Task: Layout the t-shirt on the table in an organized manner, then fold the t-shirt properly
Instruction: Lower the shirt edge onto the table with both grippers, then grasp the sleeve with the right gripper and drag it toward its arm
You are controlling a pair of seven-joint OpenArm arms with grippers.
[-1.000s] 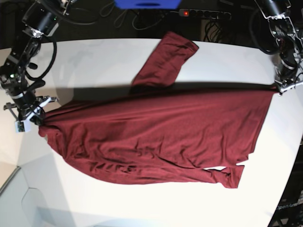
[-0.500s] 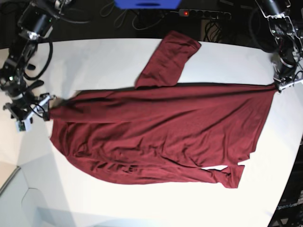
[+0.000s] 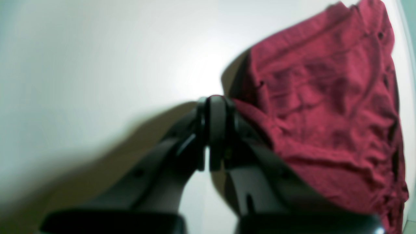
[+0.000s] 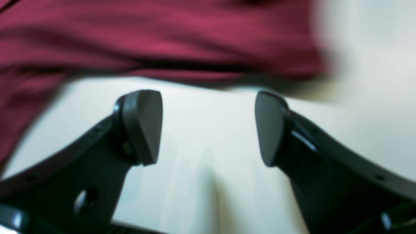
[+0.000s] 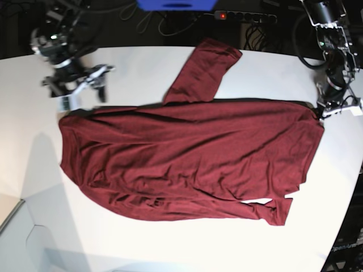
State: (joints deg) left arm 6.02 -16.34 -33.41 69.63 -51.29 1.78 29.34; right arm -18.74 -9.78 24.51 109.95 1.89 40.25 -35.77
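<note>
Hovering splayed, right tool (image 5: 85,90) clears t-shirt (image 5: 187,158); left tool (image 5: 326,110) pinches it.

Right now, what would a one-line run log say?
left end effector: shut on t-shirt | right end effector: open, empty | table

your open room: bare table (image 5: 136,68) far-left, between right gripper (image 5: 85,89) and raised sleeve. wide bare strip along near edge, more at near-left corner. t-shirt (image 5: 187,158) blocks whole middle, left to right. sleeve juts toward far edge, splits far side in two. left gripper (image 5: 334,107) pinched at shirt's right corner, narrow table margin there. power strip (image 5: 245,17) and cables crowd space beyond far edge.
</note>
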